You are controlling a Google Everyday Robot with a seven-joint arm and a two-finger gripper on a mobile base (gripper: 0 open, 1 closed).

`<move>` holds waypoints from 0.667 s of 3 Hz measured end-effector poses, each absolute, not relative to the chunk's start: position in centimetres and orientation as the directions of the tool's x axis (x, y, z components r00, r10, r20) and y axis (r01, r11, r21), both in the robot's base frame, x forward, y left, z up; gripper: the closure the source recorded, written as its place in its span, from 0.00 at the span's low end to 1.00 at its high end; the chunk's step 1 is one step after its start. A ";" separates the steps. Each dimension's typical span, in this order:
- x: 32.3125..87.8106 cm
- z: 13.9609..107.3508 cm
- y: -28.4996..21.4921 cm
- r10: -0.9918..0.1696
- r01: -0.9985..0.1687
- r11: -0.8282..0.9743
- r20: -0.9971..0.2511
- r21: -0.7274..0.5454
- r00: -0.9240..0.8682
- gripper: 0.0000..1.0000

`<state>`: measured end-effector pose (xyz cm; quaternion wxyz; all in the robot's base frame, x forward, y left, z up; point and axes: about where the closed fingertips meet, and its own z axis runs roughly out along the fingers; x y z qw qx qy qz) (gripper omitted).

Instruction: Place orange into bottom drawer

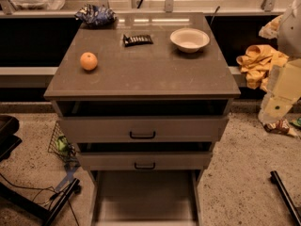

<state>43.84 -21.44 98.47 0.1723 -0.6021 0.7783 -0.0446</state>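
Sitting on the desk (141, 74), the orange (88, 61) lies well to the left of the white bowl (189, 39) and a little nearer the front edge. The bottom drawer (146, 197) stands pulled out far below the bowl, under two upper drawers (143, 128). The tool (276, 108) hangs right of the bowl, beyond the desk's side; whether it is open or closed I cannot tell.

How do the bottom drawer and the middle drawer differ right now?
The bottom drawer is pulled far out, its inside exposed; the middle drawer is barely out, its inside hidden. The middle drawer shows a black handle; the bottom drawer's front lies out of frame. Both are grey. The orange sits on the cabinet top; the end effector hangs off to its right.
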 end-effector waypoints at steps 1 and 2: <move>43.8 98.5 -21.4 -0.953 -0.922 0.271 -0.215 -0.277 -0.216 0.00; 47.0 99.9 -17.8 -0.937 -0.914 0.260 -0.310 -0.312 -0.161 0.00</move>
